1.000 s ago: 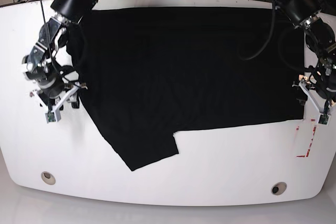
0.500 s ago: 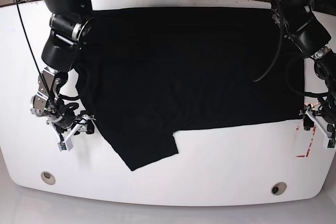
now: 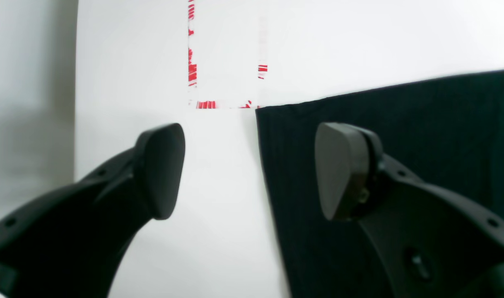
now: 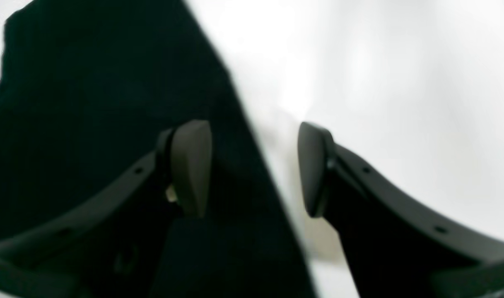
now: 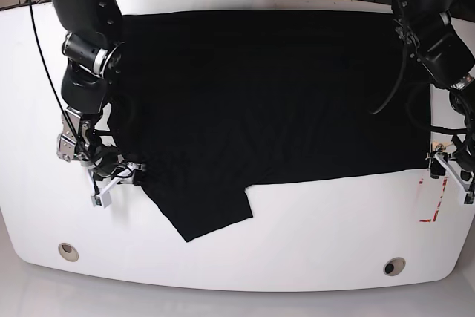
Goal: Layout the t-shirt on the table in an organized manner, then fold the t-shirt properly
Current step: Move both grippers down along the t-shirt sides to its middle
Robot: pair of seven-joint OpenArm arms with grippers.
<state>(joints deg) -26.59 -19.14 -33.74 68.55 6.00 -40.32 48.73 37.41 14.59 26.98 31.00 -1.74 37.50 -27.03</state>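
Observation:
The black t-shirt (image 5: 267, 94) lies spread flat across the white table (image 5: 312, 257), with one sleeve (image 5: 211, 213) pointing toward the front edge. My right gripper (image 5: 117, 181) is low at the shirt's left edge. In the right wrist view it (image 4: 254, 167) is open and empty, and the shirt (image 4: 90, 103) edge runs between its fingers. My left gripper (image 5: 448, 172) is at the shirt's front right corner. In the left wrist view it (image 3: 252, 169) is open and empty, straddling the shirt (image 3: 401, 132) side edge just behind the corner.
A red-and-white rectangle mark (image 5: 434, 198) lies just beyond the shirt's right corner; it also shows in the left wrist view (image 3: 191, 62). Two round metal grommets (image 5: 67, 251) (image 5: 393, 266) sit near the front edge. Cables hang behind the table.
Both grippers have moved toward the table's front along the shirt's side edges. The right gripper has also shifted inward to the shirt's edge. The shirt has not moved.

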